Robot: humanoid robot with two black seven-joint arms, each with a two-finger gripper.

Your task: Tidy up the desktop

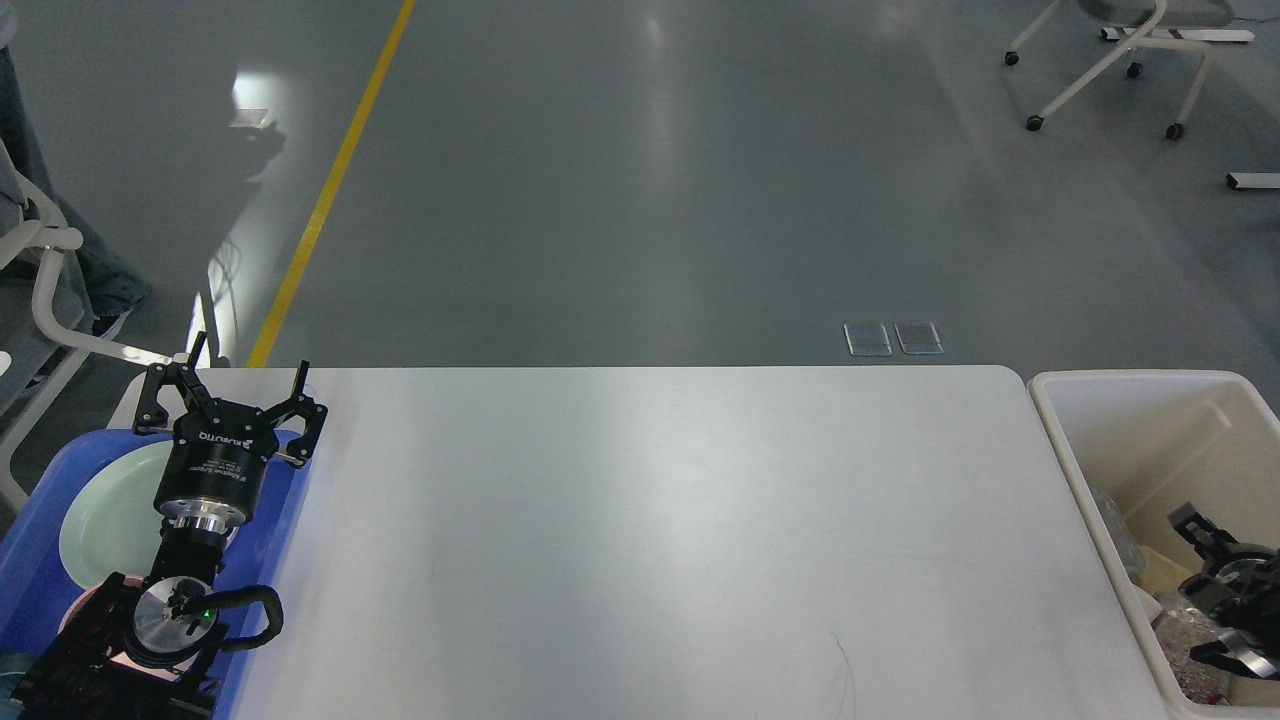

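Desktop (680,540), the wide smooth white-grey rectangular tabletop, filled much of the lower half of your head view. Your left gripper (245,385) hovered with fingers spread wide above the blue plastic tray (285,560) holding a pale green round plate (105,510). Your right gripper (1215,590) sat inside the cream-white rectangular bin (1090,470); you couldn't tell its jaw state

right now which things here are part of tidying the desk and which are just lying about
Part of the job:
- desktop
- blue tray with a pale plate, at its left end
- cream bin at its right end, some clutter inside
- left gripper, open above the tray
- right gripper, down in the bin

Just lying about:
- white chair on the floor beyond
- yellow floor line
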